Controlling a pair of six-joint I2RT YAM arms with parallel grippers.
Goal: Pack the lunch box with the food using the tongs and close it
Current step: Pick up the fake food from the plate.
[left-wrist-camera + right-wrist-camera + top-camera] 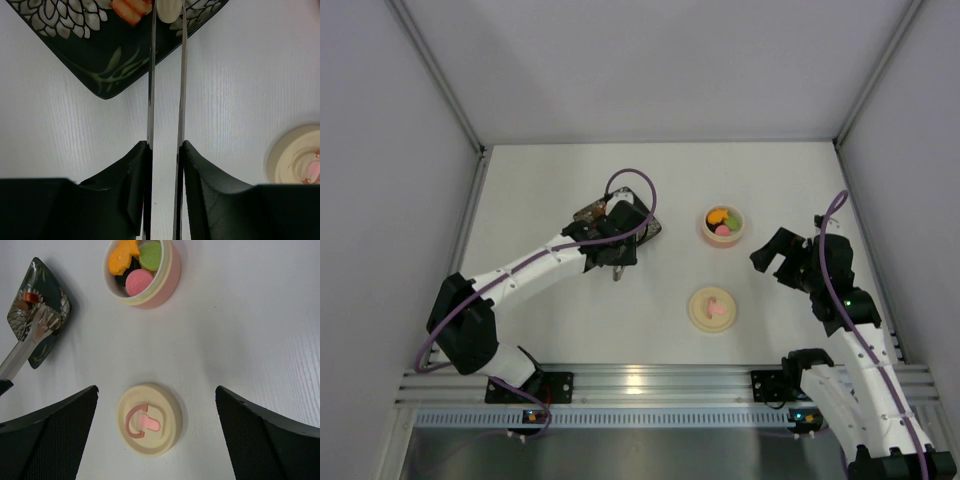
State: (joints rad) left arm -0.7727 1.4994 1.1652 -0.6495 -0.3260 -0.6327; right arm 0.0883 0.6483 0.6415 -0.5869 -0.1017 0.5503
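My left gripper (165, 145) is shut on the silvery tongs (150, 100), low over the dark floral plate (95, 65). The tong tips straddle a cream food piece (169, 10); an orange-striped piece (131, 9) lies just left of it. The pink lunch box (165, 280) stands open, holding orange (124, 257), green (150, 255), pink (139, 282) and black food. Its cream lid (150, 426) with the pink knob lies flat on the table nearer to me. To the right of that lid my right gripper (156, 390) hangs open and holds nothing.
In the top view the plate (653, 230) lies left of the lunch box (724, 225), with the lid (713, 308) in front of it. The left arm (520, 270) stretches diagonally to the plate. White walls enclose the table on three sides.
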